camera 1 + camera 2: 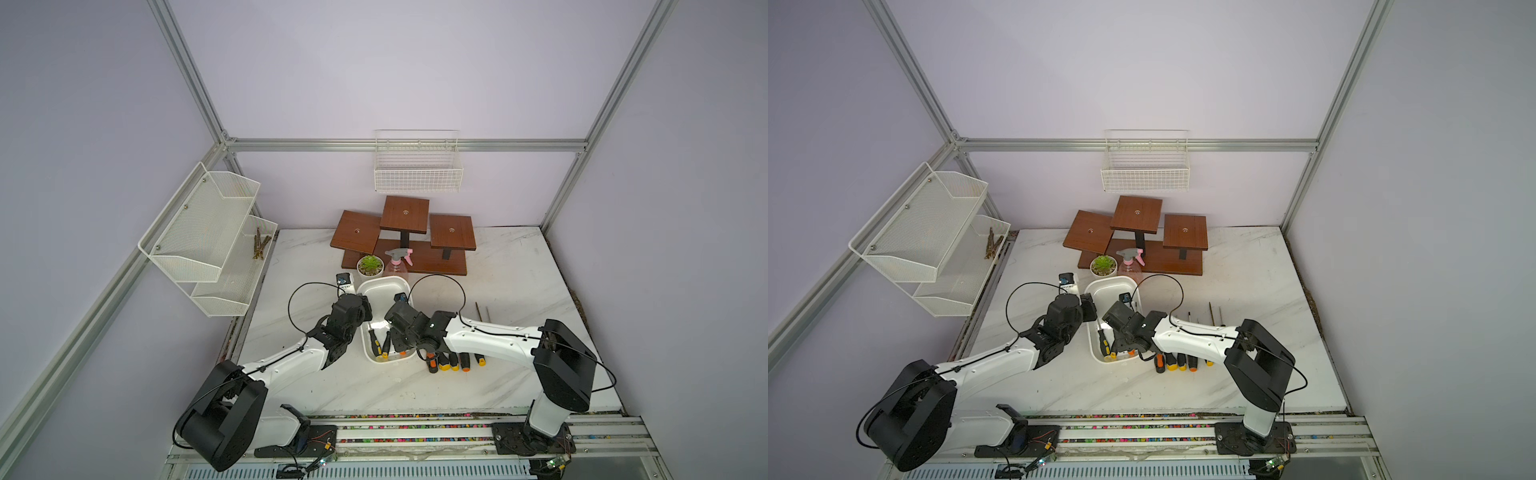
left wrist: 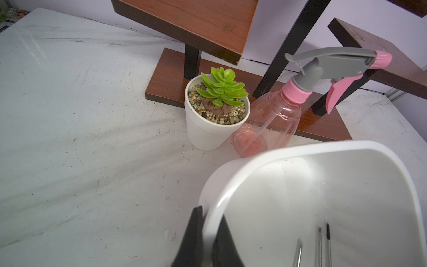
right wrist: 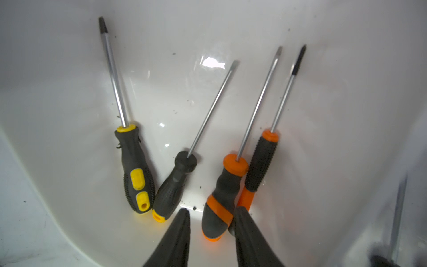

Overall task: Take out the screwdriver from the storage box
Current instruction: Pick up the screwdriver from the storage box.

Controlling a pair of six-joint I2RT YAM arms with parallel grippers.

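Marble tabletop (image 1: 519,266) — white storage box (image 2: 323,148), rim pinched by left gripper (image 2: 209,215); right gripper (image 3: 211,211) spread.

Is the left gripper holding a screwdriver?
No, the left gripper is clamped on the rim of the storage box, straddling its wall.

One storage box (image 3: 69,81) holds four screwdrivers (image 3: 135,171).
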